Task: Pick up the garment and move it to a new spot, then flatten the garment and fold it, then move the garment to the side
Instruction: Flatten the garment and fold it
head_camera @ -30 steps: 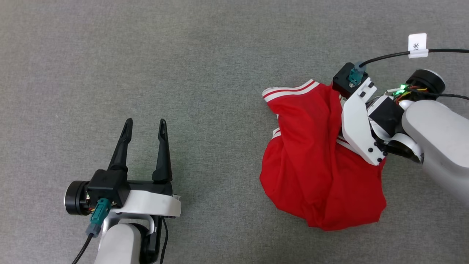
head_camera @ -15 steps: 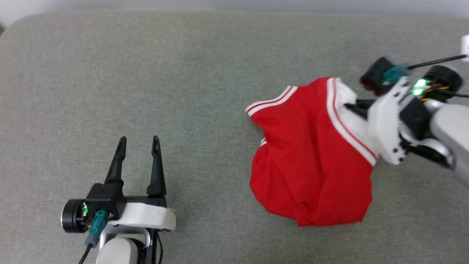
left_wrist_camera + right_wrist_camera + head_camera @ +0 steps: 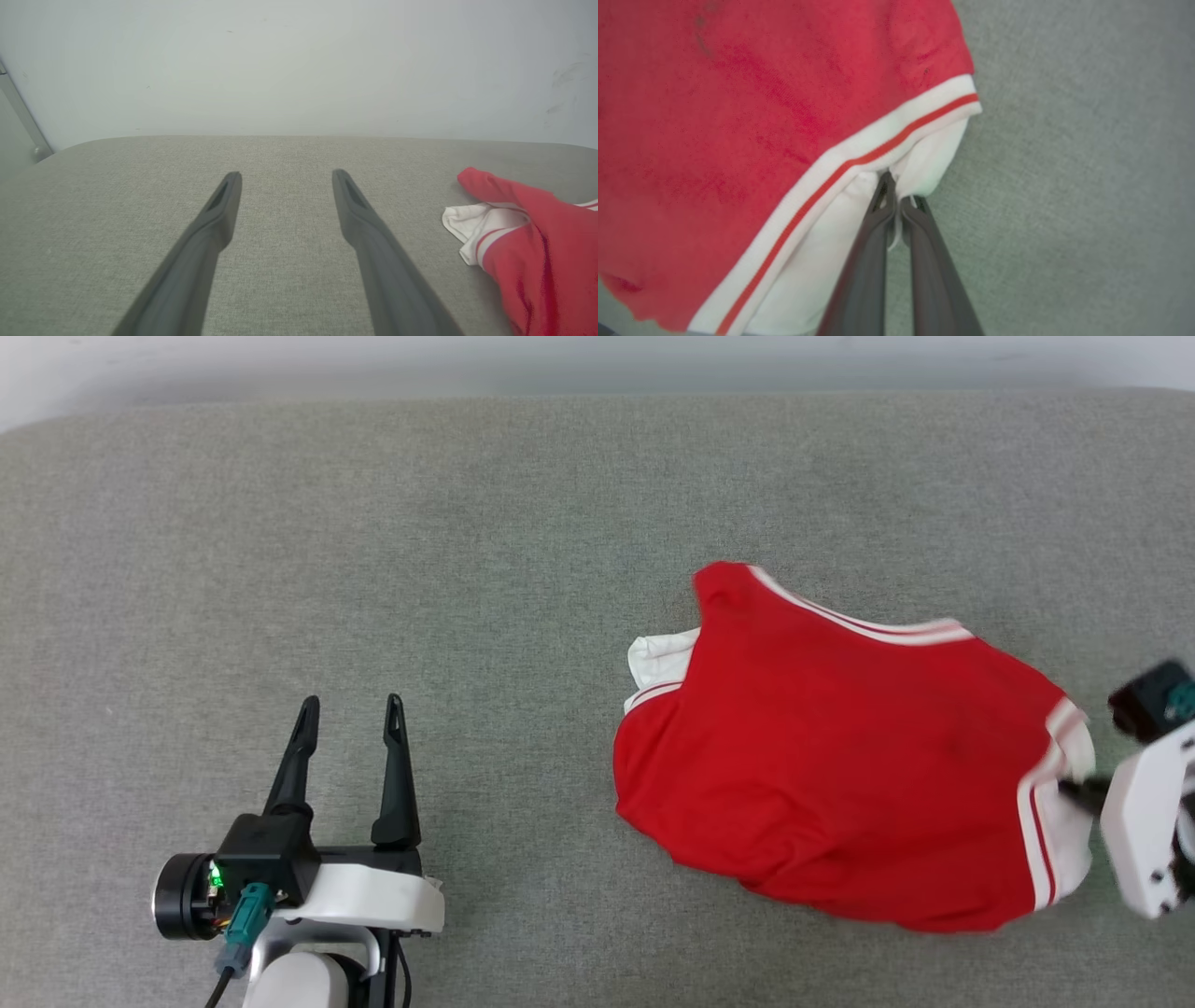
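The garment (image 3: 840, 756) lies spread on the grey cushion, plain red face up, lettering hidden. One white sleeve (image 3: 658, 658) pokes out at its left; the other sleeve (image 3: 1064, 821) is at its right edge. My right gripper (image 3: 896, 198) is shut on that white sleeve (image 3: 924, 163), pinching its hem just past the striped trim (image 3: 859, 158). In the head view the right gripper (image 3: 1083, 791) sits at the garment's right edge. My left gripper (image 3: 347, 709) rests open at the lower left, well clear of the garment (image 3: 537, 242), nothing between its fingers.
The grey padded surface (image 3: 467, 569) stretches wide to the left and behind the garment. Its far edge meets a pale wall (image 3: 299, 65). A rounded corner of the surface shows at the far left (image 3: 60, 149).
The right gripper has pulled the sleeve rightward and toward me, drawing the bunched garment out flatter and wider. The head camera has tilted, bringing the far edge into view. The left gripper stays put.
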Available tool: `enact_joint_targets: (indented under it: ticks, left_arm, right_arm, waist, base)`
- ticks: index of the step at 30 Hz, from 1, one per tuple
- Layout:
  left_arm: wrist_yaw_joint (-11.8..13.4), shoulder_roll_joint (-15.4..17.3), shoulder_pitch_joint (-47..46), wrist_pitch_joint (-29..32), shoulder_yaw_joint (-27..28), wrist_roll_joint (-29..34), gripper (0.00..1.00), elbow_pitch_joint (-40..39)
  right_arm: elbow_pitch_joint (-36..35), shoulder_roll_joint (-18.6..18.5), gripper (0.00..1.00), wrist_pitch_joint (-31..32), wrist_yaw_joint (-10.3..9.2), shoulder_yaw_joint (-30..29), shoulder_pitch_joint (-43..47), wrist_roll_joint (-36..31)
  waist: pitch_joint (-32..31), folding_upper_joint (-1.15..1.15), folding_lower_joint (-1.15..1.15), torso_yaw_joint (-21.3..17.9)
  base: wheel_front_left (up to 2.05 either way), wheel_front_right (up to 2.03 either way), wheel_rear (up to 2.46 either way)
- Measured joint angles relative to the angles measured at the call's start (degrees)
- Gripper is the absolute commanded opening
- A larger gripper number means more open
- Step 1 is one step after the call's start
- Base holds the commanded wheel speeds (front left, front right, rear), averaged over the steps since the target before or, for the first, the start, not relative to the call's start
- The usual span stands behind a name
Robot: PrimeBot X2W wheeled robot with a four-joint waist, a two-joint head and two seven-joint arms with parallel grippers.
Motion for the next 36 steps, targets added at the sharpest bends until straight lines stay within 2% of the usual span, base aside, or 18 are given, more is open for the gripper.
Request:
enact_joint_targets:
  ticks: [3,6,7,9,14,18,23,28,31,36]
  left_arm:
    - [-0.13,0.00,0.00,0.00,-0.20,0.07,1.00,0.34]
    - [-0.40,0.01,0.07,0.00,-0.48,0.20,1.00,1.02]
    - [-0.40,0.01,0.25,0.00,-0.44,0.34,1.00,1.12]
    - [-0.47,-0.01,1.40,0.00,-0.13,0.89,1.00,1.79]
    - [-0.86,-0.01,2.53,0.00,0.76,1.67,1.00,2.13]
    - [-1.49,0.02,2.53,0.00,1.36,2.29,1.00,2.24]
    - [-2.49,0.76,1.43,0.00,2.03,3.04,1.00,2.60]
    - [-4.11,2.40,-2.94,0.00,2.46,3.42,1.00,3.63]
    - [-5.39,4.10,-7.30,0.00,1.96,3.81,1.00,4.88]
    - [-7.65,6.67,-16.29,0.31,-0.76,4.52,1.00,8.94]
  right_arm:
    - [2.70,1.80,0.00,1.05,-0.07,-0.51,3.91,1.31]
    - [3.63,2.20,0.00,0.38,-0.03,-0.93,4.58,-0.78]
    - [3.89,2.56,0.04,-0.51,-0.03,-1.96,5.29,-0.58]
    - [3.94,2.98,1.00,-5.36,0.00,-5.58,6.70,-2.45]
    - [3.27,4.15,1.00,-15.39,-0.01,-15.05,6.64,-7.49]
    - [2.23,8.22,1.00,-24.76,-0.01,-24.48,7.05,-15.43]
    - [-2.58,17.56,1.00,-30.09,-0.01,-40.01,12.18,-26.50]
    - [-15.00,29.03,1.00,-30.65,0.00,-52.69,21.13,-37.64]
    - [-23.39,34.86,1.00,-30.78,-0.01,-57.15,25.64,-42.77]
    - [-31.33,42.28,1.00,-30.78,0.00,-59.85,33.28,-47.02]
  waist:
    - [-0.21,0.00,0.00,0.04]
    - [-0.98,0.00,0.00,0.33]
    - [-1.34,0.00,0.00,0.33]
    - [-3.20,0.00,0.00,0.12]
    - [-5.85,0.00,-0.01,-0.52]
    - [-7.22,0.00,-0.01,-1.28]
    - [-7.87,0.00,0.00,-1.96]
    - [-7.54,0.00,0.00,-2.37]
    - [-6.88,0.00,0.00,-2.56]
    - [-5.36,0.00,0.00,-2.93]
  base:
    - [0.00,0.00,0.00]
    - [0.00,0.00,0.00]
    - [0.00,0.00,0.00]
    - [0.00,0.00,0.00]
    - [0.00,0.00,0.00]
    - [0.00,0.00,0.00]
    - [0.00,0.00,0.00]
    - [0.00,0.00,0.00]
    - [0.00,0.00,0.00]
    - [0.00,0.00,0.00]
